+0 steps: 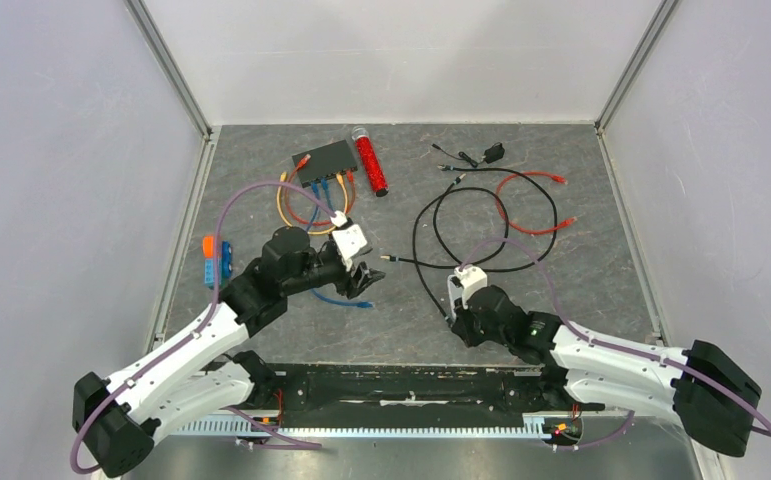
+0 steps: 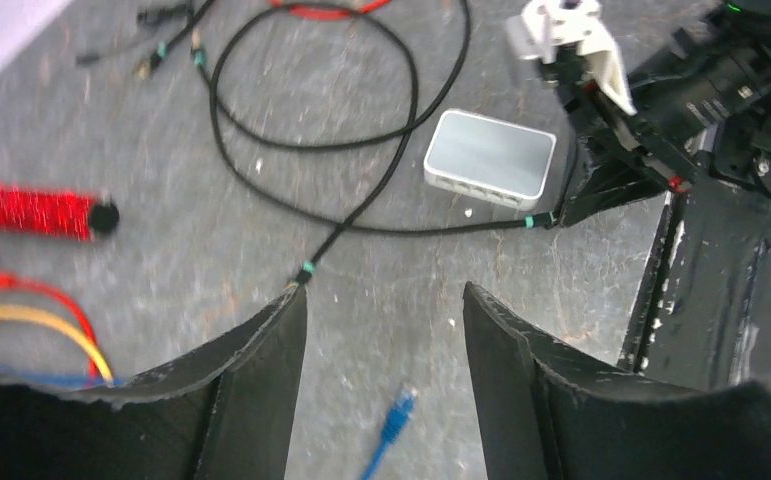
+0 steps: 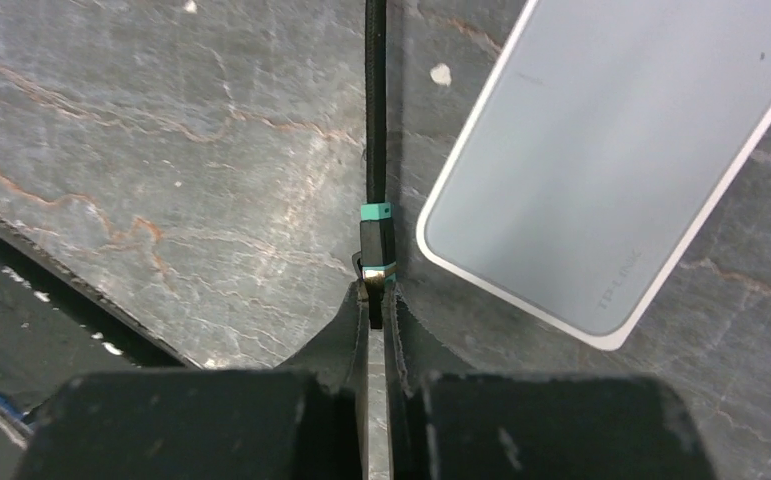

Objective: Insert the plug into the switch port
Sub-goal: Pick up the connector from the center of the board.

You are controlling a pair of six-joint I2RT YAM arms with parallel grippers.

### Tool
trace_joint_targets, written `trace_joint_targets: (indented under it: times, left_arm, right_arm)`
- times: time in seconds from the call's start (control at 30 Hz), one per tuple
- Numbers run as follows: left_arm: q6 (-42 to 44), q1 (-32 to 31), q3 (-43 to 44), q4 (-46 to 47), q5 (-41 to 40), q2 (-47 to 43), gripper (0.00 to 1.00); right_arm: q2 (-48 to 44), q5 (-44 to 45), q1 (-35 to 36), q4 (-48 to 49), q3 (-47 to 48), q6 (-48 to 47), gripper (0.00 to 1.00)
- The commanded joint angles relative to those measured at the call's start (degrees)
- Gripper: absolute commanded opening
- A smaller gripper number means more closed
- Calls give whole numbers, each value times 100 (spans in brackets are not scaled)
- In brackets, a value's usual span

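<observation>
The flat black switch box lies at the back left of the mat; its row of ports lines the near long edge, with red, blue and yellow cables plugged in. A loose blue plug lies on the mat just below my left gripper. In the left wrist view this plug lies on the mat between the spread fingers of the open, empty gripper. My right gripper is shut on the teal-banded plug of a black cable, next to a white rounded box.
A red cylinder lies right of the switch box. A black cable loop, a red cable and a small black adapter lie at the back right. A blue-and-orange object sits at the left edge.
</observation>
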Motion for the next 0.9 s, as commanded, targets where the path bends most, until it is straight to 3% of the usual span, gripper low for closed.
trace_joint_targets:
  times: [0.0,0.1,0.27,0.37,0.6,0.87]
  left_arm:
    - [2251,-181,-242,1357,1276,217,65]
    - [3063,-302,-334,1830,1382,540,67]
    - [4199,-492,184,1115,1728,1372,65]
    - [4800,-851,480,675,1469,1859,65]
    - [5893,-1459,892,566,636,2860,63]
    - [6389,-1639,912,848,509,3355,59]
  right_arm:
    - [-10,-772,-392,273,540,-420,0]
    - [-15,-1770,-1023,292,737,-652,0]
    - [-103,-3243,-1968,234,974,-889,0]
    - [38,-3839,-2258,145,1131,-987,0]
    - [311,-4733,-2795,195,1324,-856,0]
    - [494,-5228,-3189,337,1304,-623,0]
